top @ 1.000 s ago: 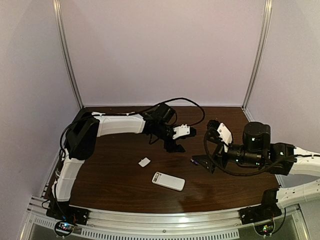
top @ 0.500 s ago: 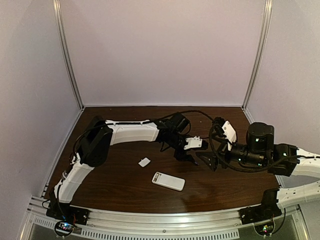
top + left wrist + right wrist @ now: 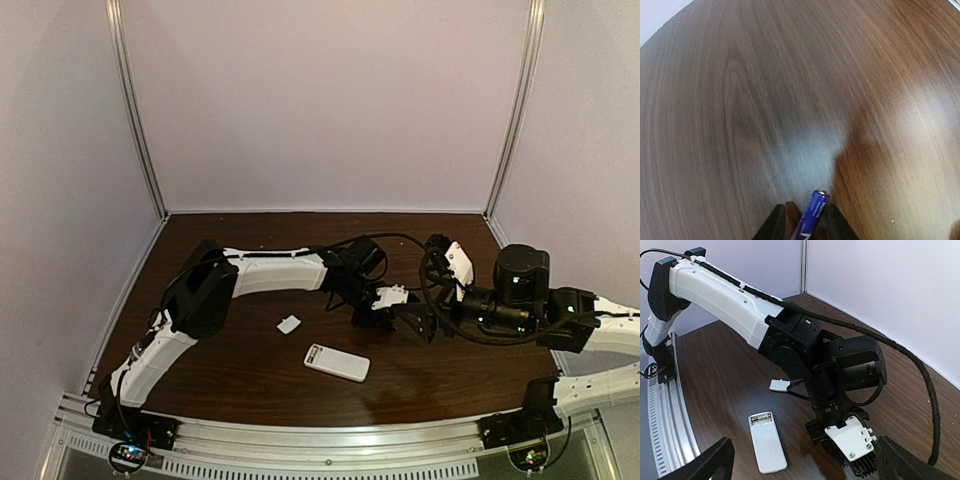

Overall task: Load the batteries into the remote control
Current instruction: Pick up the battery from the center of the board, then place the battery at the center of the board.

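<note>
My left hand [image 3: 385,318] is down at the middle of the tabletop [image 3: 230,370], its fingers [image 3: 776,224] drawn in narrow on either side of the dark blue-purple battery [image 3: 813,212]. The battery lies tilted between them with its metal tip poking out past the fingertips. It looks to be against one finger, but I cannot tell from the wrist view whether it is truly clamped. My right hand [image 3: 416,322] sits just beside the left one, pointed at it, with its own fingers [image 3: 710,462] spread wide and nothing between them. The remote control [image 3: 337,362] lies flat on the tabletop nearer to me, plain back up, with the compartment at one end [image 3: 761,418] uncovered. A small white cover piece [image 3: 289,324] lies apart from it, to the left.
</note>
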Controlling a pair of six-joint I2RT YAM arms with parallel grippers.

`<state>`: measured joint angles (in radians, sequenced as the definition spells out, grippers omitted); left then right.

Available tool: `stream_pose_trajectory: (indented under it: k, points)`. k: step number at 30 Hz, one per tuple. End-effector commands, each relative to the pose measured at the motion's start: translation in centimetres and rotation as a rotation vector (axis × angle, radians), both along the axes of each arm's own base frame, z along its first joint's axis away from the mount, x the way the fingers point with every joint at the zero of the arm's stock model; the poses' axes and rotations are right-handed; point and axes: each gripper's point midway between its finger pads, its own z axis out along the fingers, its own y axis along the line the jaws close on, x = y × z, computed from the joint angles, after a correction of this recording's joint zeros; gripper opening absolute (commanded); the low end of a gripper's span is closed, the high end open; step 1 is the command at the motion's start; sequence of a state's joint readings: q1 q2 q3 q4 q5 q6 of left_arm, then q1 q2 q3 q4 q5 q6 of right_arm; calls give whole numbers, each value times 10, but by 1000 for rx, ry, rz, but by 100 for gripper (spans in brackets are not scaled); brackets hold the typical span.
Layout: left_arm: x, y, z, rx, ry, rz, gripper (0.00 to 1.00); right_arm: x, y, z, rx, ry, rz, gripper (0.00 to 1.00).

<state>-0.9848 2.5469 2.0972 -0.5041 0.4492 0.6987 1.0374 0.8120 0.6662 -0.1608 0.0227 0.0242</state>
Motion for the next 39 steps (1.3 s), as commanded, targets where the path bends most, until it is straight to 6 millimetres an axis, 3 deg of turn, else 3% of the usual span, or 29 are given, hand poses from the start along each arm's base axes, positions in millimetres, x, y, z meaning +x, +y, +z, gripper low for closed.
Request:
stream_pose_trajectory:
  k: [1,6,10,14,17,19,24,30,39]
  points:
    - [-6,8,-9,52,38,-2,25,-2,1,-6,-17,2,12,100]
    - [-13,26,-13,114,134,44,1,-2,0,-2,-5,-5,13,100]
    - [-10,49,-1,151,167,145,0,-4,1,-1,2,-6,23,100]
    - [13,81,41,97,159,375,0,-6,2,2,15,-10,36,100]
    - [17,119,74,28,176,549,0,-9,5,3,22,-4,62,100]
    - [15,146,83,-3,211,655,0,-10,7,0,17,2,70,100]
    - [7,211,66,3,297,931,0,-10,11,-6,6,15,84,100]
    - [9,262,35,10,343,1192,0,-10,14,-9,-3,24,88,100]
    - [24,306,10,-2,290,1464,1,-8,14,-15,-23,37,83,100]
